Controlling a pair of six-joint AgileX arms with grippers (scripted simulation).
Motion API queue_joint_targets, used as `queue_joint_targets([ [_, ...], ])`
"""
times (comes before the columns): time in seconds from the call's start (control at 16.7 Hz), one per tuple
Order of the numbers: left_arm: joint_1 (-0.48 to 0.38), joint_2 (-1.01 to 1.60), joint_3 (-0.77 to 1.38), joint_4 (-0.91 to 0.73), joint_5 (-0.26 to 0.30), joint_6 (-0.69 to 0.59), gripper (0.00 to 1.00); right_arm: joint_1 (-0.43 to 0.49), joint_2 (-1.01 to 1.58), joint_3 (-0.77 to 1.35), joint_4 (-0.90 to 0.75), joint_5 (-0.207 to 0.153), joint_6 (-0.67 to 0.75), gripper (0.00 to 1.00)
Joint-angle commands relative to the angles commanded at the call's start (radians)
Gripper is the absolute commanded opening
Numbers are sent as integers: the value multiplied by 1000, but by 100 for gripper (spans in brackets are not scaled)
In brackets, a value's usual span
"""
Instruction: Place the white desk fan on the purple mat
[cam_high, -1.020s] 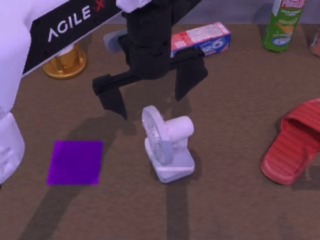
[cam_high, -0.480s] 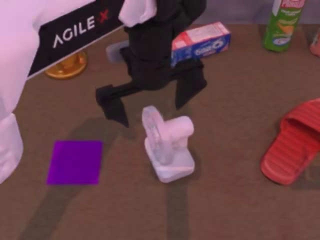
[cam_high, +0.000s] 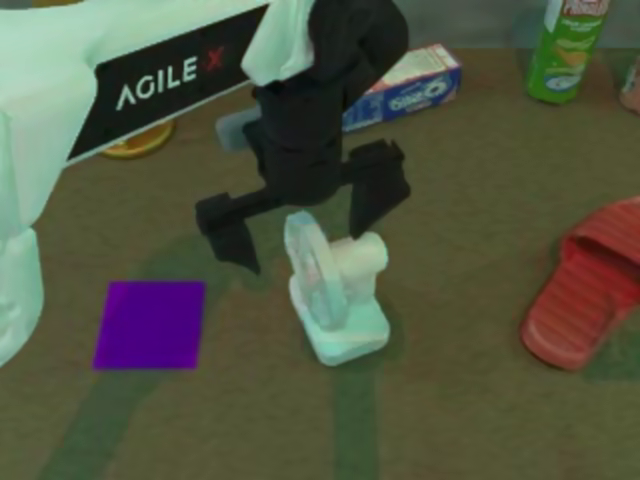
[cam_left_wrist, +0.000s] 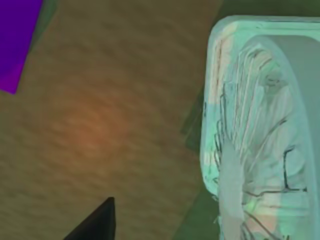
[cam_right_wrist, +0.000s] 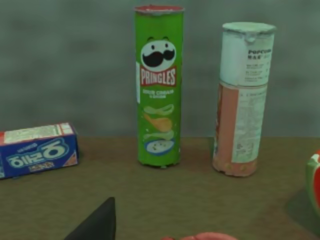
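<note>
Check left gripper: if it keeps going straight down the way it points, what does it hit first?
Most likely the white desk fan: the open left gripper straddles its head and motor housing. Height above it is unclear from the top view.

Along the far edge of the brown worktop (cam_high: 470, 400): a green Pringles can (cam_high: 567, 45) upright at the right, a blue, red and white carton (cam_high: 415, 85) lying flat near the middle, a gold hourglass (cam_high: 135, 145) at the left, largely hidden. Near the right edge, a red slipper (cam_high: 585, 285) lying flat. Beside the Pringles can in the right wrist view, a white and orange popcorn canister (cam_right_wrist: 242, 97) upright.
</note>
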Motion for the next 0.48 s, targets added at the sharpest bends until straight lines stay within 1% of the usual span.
queue_joint_targets([
  [0.48,0,0,0,0,0,0,40,0,0,0,0,0,0,100],
])
